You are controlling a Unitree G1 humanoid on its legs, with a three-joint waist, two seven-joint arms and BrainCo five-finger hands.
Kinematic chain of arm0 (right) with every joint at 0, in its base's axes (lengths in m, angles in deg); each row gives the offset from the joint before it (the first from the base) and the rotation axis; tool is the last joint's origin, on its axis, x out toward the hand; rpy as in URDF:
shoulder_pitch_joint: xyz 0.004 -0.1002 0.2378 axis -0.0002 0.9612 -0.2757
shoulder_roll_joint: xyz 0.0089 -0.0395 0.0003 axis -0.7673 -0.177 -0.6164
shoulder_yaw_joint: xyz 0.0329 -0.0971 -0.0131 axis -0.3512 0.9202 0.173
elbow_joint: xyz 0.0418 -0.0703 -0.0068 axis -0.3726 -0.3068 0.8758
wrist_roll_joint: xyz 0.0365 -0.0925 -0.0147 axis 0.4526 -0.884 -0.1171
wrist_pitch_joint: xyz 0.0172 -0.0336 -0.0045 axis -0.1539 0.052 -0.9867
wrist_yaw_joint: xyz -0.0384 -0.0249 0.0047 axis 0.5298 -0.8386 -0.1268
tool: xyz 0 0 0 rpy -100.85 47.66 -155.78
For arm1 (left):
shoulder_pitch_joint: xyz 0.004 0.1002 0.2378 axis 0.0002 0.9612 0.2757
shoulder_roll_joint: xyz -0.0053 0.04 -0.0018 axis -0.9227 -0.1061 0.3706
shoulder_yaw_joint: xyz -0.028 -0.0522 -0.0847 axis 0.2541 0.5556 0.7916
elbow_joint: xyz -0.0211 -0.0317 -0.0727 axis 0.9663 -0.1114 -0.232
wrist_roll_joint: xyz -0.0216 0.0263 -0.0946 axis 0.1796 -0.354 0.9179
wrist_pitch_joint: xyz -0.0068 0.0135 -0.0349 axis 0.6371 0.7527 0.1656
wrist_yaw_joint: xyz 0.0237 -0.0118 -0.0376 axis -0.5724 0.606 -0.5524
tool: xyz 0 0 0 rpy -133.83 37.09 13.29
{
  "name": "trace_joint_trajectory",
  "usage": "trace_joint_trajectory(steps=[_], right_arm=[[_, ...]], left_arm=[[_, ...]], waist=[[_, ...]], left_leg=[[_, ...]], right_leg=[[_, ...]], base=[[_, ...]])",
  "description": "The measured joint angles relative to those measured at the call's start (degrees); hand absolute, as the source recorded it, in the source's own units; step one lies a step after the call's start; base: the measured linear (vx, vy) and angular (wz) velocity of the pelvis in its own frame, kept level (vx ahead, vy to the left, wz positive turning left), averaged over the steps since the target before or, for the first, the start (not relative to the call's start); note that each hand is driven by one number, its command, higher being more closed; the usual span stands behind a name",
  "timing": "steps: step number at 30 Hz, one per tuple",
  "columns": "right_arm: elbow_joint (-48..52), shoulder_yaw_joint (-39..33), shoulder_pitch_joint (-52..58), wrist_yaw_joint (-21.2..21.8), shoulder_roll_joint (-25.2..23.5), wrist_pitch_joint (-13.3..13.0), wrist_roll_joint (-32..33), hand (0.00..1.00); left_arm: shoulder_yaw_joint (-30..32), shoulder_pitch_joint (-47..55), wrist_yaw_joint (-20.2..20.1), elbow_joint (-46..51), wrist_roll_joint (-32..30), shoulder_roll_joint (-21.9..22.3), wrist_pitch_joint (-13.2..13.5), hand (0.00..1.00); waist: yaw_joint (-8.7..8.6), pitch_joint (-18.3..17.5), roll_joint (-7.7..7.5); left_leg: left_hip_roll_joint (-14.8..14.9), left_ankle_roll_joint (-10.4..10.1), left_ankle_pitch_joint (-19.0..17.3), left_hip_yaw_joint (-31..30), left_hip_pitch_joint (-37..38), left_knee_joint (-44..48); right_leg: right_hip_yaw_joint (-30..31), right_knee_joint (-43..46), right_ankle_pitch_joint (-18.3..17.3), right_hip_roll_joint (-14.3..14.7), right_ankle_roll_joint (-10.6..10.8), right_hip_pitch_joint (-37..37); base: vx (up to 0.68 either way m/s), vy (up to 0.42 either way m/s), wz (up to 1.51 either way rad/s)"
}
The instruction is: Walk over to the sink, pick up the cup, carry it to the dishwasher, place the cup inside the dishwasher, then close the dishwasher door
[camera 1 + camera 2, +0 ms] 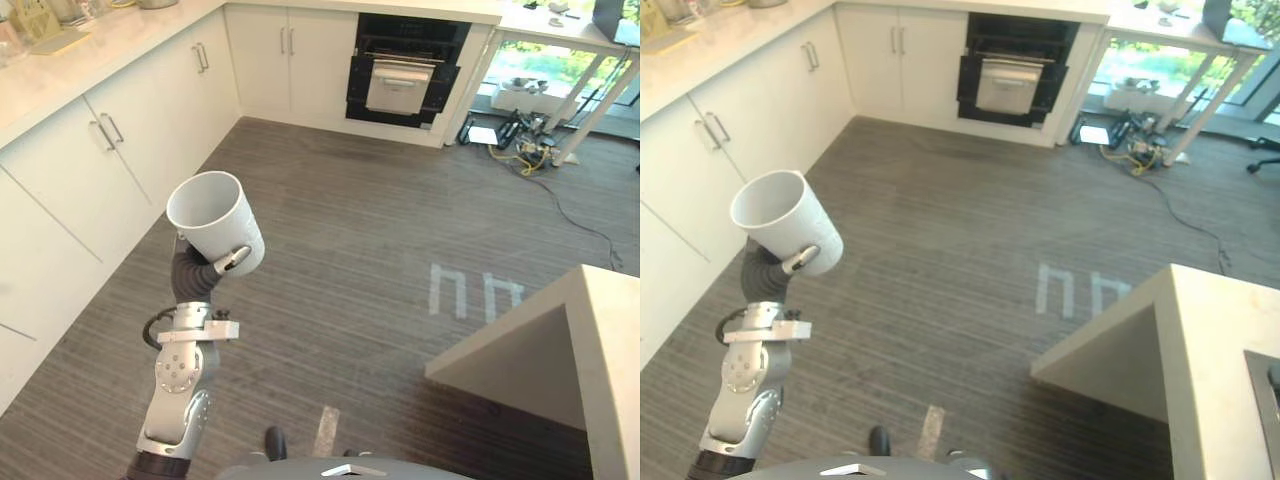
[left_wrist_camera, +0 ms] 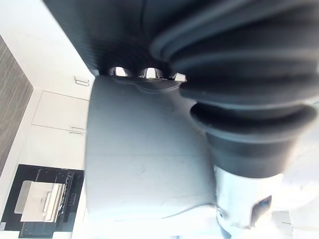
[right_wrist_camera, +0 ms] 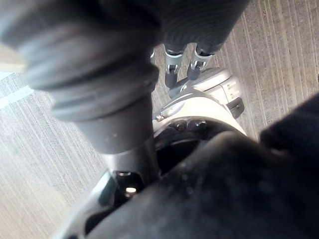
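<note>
Across the grey striped floor (image 1: 380, 230), beyond white cabinets (image 1: 100, 170), a black dishwasher (image 1: 405, 70) sits at the far wall. Nearer, the left hand (image 1: 232, 259) grips a plain white cup (image 1: 212, 215), tilted, its mouth upward. The right hand (image 3: 172, 67) has its fingers relaxed, holding nothing.

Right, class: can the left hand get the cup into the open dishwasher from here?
Probably not yet: the left hand holds the cup far short of the dishwasher, across open floor. Nothing blocks the path; it needs walking.
</note>
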Motion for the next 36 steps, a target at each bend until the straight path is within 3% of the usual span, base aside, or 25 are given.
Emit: trace_joint_trajectory(steps=[4, 6, 9, 11, 12, 13, 15, 16, 17, 18, 19, 20, 22, 23, 24, 25, 26, 27, 28, 29, 30, 32, 34, 36], right_arm=[[0.0, -2.3, 0.8, 0.0, -1.0, -0.5, 0.2, 0.0], [0.1, -2.4, 0.9, -0.1, -1.8, -0.9, 0.3, 0.0], [0.3, -2.6, 1.1, -0.4, -1.7, -1.1, 0.3, 0.0], [0.2, -3.7, 1.6, -0.5, -1.7, -1.1, 0.3, 0.0], [0.2, -4.2, 1.9, 0.1, -1.2, -1.4, 0.3, 0.0], [0.2, -4.2, 1.7, 0.2, -1.4, -1.4, 0.2, 0.0], [0.2, -4.3, 1.1, 0.0, -1.7, -1.4, -0.3, 0.0], [0.2, -4.8, 0.8, 0.4, -1.5, -1.4, -0.7, 0.0], [0.2, -4.7, 0.9, 0.5, -1.2, -1.4, -0.8, 0.0], [0.1, -4.6, 1.2, 0.7, -0.7, -1.4, -0.8, 0.0], [0.0, -3.6, 1.6, 1.1, 0.2, -1.4, -0.8, 0.0], [0.1, -3.5, 1.8, 1.5, 0.4, -1.4, -0.8, 0.0], [-0.3, -3.2, 2.0, 1.1, -0.1, -1.3, -1.1, 0.0], [-1.3, -3.4, 2.1, 0.1, -0.6, -1.3, -1.5, 0.0], [-1.2, -4.2, 2.5, 0.3, -0.8, -1.3, -1.2, 0.0], [-0.2, -5.0, 2.8, 1.0, -1.2, -1.3, -1.1, 0.0], [-0.4, -5.3, 3.2, 1.2, -1.6, -1.3, -1.3, 0.0], [-1.0, -6.4, 3.4, 1.4, -2.0, -1.3, -1.7, 0.0], [-1.0, -7.1, 3.6, 1.7, -2.2, -1.4, -1.7, 0.0], [-0.9, -8.3, 3.9, 3.0, -2.4, -2.0, -1.7, 0.0], [0.3, -8.8, 4.0, 3.9, -2.8, -2.7, -1.7, 0.0], [1.9, -8.7, 4.1, 4.3, -4.5, -4.1, -0.8, 0.0], [3.2, -8.7, 4.3, 4.4, -6.5, -5.1, 0.8, 0.0], [5.9, -8.7, 5.8, 4.5, -8.2, -5.9, 2.9, 0.0]], left_arm=[[3.3, -0.2, 3.0, -0.8, 0.1, 2.7, 2.6, 1.0], [4.4, 0.0, 4.6, -0.1, 0.2, 3.6, 3.2, 1.0], [4.1, 0.2, 3.9, 1.0, 0.7, 6.0, 3.2, 1.0], [4.6, 0.2, 2.7, 1.0, 1.1, 6.1, 3.2, 1.0], [6.0, 0.3, 2.0, 1.0, 1.2, 6.2, 3.4, 1.0], [6.8, 0.2, 1.6, 0.5, 1.2, 6.3, 3.5, 1.0], [9.9, 1.2, 1.4, 0.1, 1.3, 6.5, 3.5, 1.0], [11.2, 3.2, 1.4, 0.5, 1.3, 6.6, 3.5, 1.0], [11.4, 4.6, 1.3, 0.7, 1.3, 6.6, 3.4, 1.0], [11.1, 5.7, 1.3, 0.9, 1.4, 6.6, 3.4, 1.0], [11.1, 7.6, 0.6, 1.9, 1.8, 6.6, 3.7, 1.0], [11.3, 8.1, -0.2, 2.3, 1.9, 6.6, 4.1, 1.0], [12.2, 8.1, -2.1, 2.3, 2.4, 6.6, 4.4, 1.0], [12.8, 7.8, -4.3, 1.5, 3.9, 6.5, 4.4, 1.0], [12.9, 7.2, -5.1, 0.9, 4.7, 6.5, 4.3, 1.0], [12.4, 5.8, -6.7, -0.1, 5.7, 5.5, 3.9, 1.0], [11.9, 5.3, -7.6, 0.1, 5.7, 4.9, 3.4, 1.0], [10.9, 5.0, -8.4, 0.5, 5.7, 4.6, 2.8, 1.0], [10.1, 5.0, -8.5, 0.7, 5.6, 4.5, 2.4, 1.0], [8.3, 4.9, -8.4, 0.8, 5.5, 4.3, 1.2, 1.0], [7.1, 4.2, -8.3, 1.0, 5.4, 4.1, 0.6, 1.0], [5.8, 1.8, -8.0, 0.7, 5.2, 3.7, 0.0, 1.0], [4.0, -1.0, -8.1, 0.0, 4.9, 3.7, -0.9, 1.0], [1.2, -2.6, -8.6, -0.6, 5.0, 4.4, -1.4, 1.0]], waist=[[1.13, 0.0, -0.28], [2.3, 0.3, -0.76], [2.31, 0.9, -1.34], [2.57, 0.6, -0.72], [2.85, 0.4, -0.2], [2.8, 0.4, -0.22], [3.06, 1.8, -0.53], [3.97, 4.4, -0.59], [4.54, 4.3, -0.3], [5.44, 4.4, 0.39], [6.25, 4.1, 1.29], [6.42, 4.1, 1.45], [6.84, 3.2, 0.05], [6.78, 1.4, -1.54], [6.12, 1.2, -1.91], [5.59, 0.8, -2.85], [5.68, 0.7, -4.31], [6.03, 0.8, -5.24], [5.72, 0.7, -5.12], [4.7, 0.7, -3.85], [3.86, 0.9, -2.98], [2.62, 1.0, -2.75], [1.32, 1.3, -3.24], [-0.32, 1.8, -2.53]], left_leg=[[-0.6, 0.6, -1.9, -0.9, 0.9, 0.7], [-0.3, 0.5, -7.2, 0.4, -4.2, 14.2], [3.2, 0.2, -8.6, 8.4, -13.3, 35.9], [3.8, 0.4, -11.9, 10.2, -11.5, 34.6], [2.7, 2.2, -14.5, 10.3, -8.7, 29.0], [1.9, 3.6, -14.5, 10.8, -7.5, 26.6], [3.2, 2.5, -13.8, 13.4, -8.0, 29.7], [5.6, -1.3, -16.3, 10.2, -14.9, 42.2], [5.2, -1.5, -17.6, 7.1, -16.8, 42.1], [5.3, -2.3, -17.5, 3.0, -19.3, 41.0], [6.2, -4.4, -16.1, -2.4, -21.4, 35.9], [7.0, -4.8, -15.8, -3.7, -21.6, 33.9], [7.0, -4.3, -11.2, -1.4, -20.8, 33.8], [4.6, -2.1, -11.5, 1.3, -19.9, 34.1], [3.9, -0.4, -12.5, 1.7, -20.0, 35.1], [2.5, 1.8, -14.3, 2.5, -18.9, 36.1], [0.8, 2.4, -15.1, 3.2, -16.7, 35.5], [-0.9, 2.8, -15.7, 4.4, -13.2, 33.0], [-1.3, 2.8, -15.8, 4.4, -11.3, 31.2], [-2.1, 2.9, -15.2, 3.5, -6.8, 25.8], [-2.1, 3.6, -12.8, 2.7, -2.6, 19.7], [-1.8, 3.8, -11.0, 2.2, 2.3, 12.7], [-1.7, 3.3, -11.5, 2.0, 5.2, 10.4], [-1.1, 2.3, -15.6, 0.4, 8.0, 12.7]], right_leg=[[0.0, 3.2, -3.1, -0.5, 0.2, 0.8], [0.6, 6.3, -4.1, -1.6, 0.0, 1.0], [0.0, 9.4, -5.6, -2.1, -0.6, 3.2], [0.7, 10.0, -7.6, -1.9, -1.6, 4.5], [1.7, 9.8, -9.0, -1.7, -0.1, 4.4], [1.7, 9.4, -9.2, -1.7, 0.8, 4.6], [2.2, 8.1, -9.0, -1.5, 0.8, 5.4], [2.8, 8.0, -10.0, -1.5, 0.3, 7.1], [3.6, 8.1, -10.3, -1.5, 0.3, 7.1], [4.9, 8.0, -10.6, -1.3, 0.6, 7.1], [7.9, 8.0, -11.3, -0.7, 1.1, 7.3], [8.7, 8.2, -11.9, -0.8, 1.4, 7.7], [11.7, 9.7, -14.5, -3.2, 2.1, 8.0], [13.3, 14.6, -16.6, -6.5, 5.4, 7.4], [14.1, 21.7, -16.9, -6.8, 6.0, 5.9], [14.3, 35.3, -16.0, -7.6, 7.6, 3.5], [13.5, 41.6, -11.6, -8.4, 9.1, 2.6], [10.5, 44.6, -5.6, -10.9, 9.1, 2.5], [9.9, 46.1, -1.3, -11.4, 8.4, 1.8], [9.7, 50.5, 8.6, -11.8, 5.5, -0.9], [9.8, 57.6, 1.3, -10.8, 4.4, -6.3], [7.9, 60.0, -8.3, -6.9, 1.0, -16.0], [3.7, 53.1, -11.6, -4.6, -1.1, -23.9], [3.6, 32.2, -8.8, -2.0, -1.8, -27.4]], base=[[0.06, -0.001, 0.16], [0.09, 0.012, 0.01], [0.08, 0.044, 0.44], [0.1, 0.151, 0.53], [0.08, 0.129, 0.36], [0.07, 0.058, 0.26], [0.0, 0.012, 0.09], [-0.06, 0.028, -0.15], [-0.06, 0.078, -0.3], [0.04, 0.155, -0.46], [0.07, 0.213, -0.53], [0.16, 0.315, -0.58], [0.28, 0.334, -0.7], [0.36, 0.283, -0.63], [0.46, 0.287, -0.31], [0.33, 0.164, 0.03], [0.52, 0.241, -0.17], [0.41, 0.2, -0.25], [0.45, 0.249, -0.15], [0.33, 0.21, -0.05], [0.33, 0.195, -0.08], [0.3, 0.112, -0.16], [0.31, 0.032, 0.02], [0.39, -0.005, 0.44]])
